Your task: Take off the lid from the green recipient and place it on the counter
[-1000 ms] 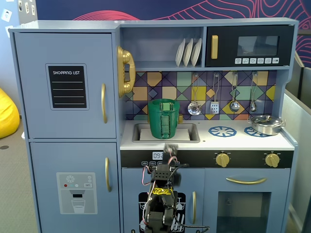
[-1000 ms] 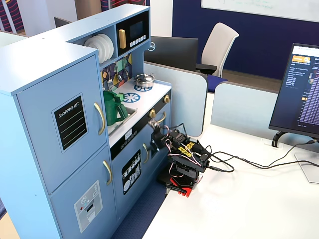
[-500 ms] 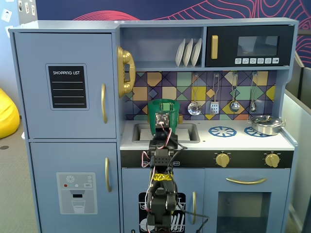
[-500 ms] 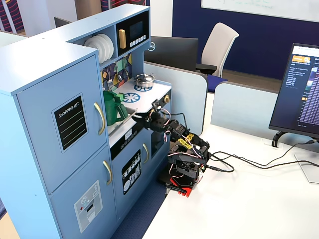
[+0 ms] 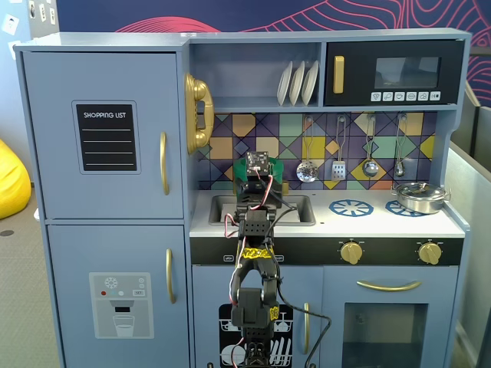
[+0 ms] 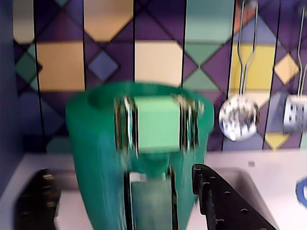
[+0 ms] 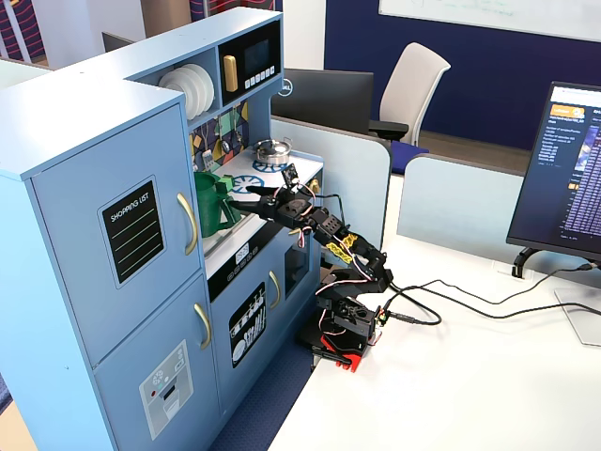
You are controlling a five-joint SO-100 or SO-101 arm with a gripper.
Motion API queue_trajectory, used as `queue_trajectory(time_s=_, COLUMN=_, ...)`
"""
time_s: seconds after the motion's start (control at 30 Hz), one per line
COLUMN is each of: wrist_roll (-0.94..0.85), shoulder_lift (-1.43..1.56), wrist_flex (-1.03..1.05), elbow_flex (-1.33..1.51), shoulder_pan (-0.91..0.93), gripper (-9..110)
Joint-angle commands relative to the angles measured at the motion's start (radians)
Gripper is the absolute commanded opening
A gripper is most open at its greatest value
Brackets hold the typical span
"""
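Wrist view is showing the pot (image 6: 139, 158) at frame centre, dead ahead of the claw (image 6: 120, 201), standing upright in the sink. Dark fingers (image 6: 220, 201) are flanking its base, spread wide, gripping nothing. No lid is showing. Side fixed view is revealing no clear gap between claw (image 7: 246, 199) and pot (image 7: 214, 205).

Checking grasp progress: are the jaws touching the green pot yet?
Cannot tell. The wrist view is blurred: the green pot stands between the black jaws, yet neither contact nor gap shows plainly.
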Motion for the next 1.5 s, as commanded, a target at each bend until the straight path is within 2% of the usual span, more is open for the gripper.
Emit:
queue_trajectory(time_s=0.0, wrist_roll=0.009, shoulder_lift=-0.060, wrist_flex=-0.054, elbow_flex=-0.114, shoulder_pan=0.037, gripper=41)
queue_trajectory(time_s=0.2, wrist_roll=-0.006, shoulder_lift=-0.107, wrist_flex=-0.101, elbow_flex=-0.130, shoulder_pan=0.058, gripper=43)
queue_trajectory(time_s=1.37, wrist_roll=-0.054, shoulder_lift=-0.373, wrist_flex=-0.229, elbow_flex=-0.293, shoulder_pan=0.005, gripper=36)
queue_trajectory(time_s=1.47, wrist_roll=-0.061, shoulder_lift=-0.379, wrist_flex=-0.229, elbow_flex=-0.298, shoulder_pan=0.011, gripper=32)
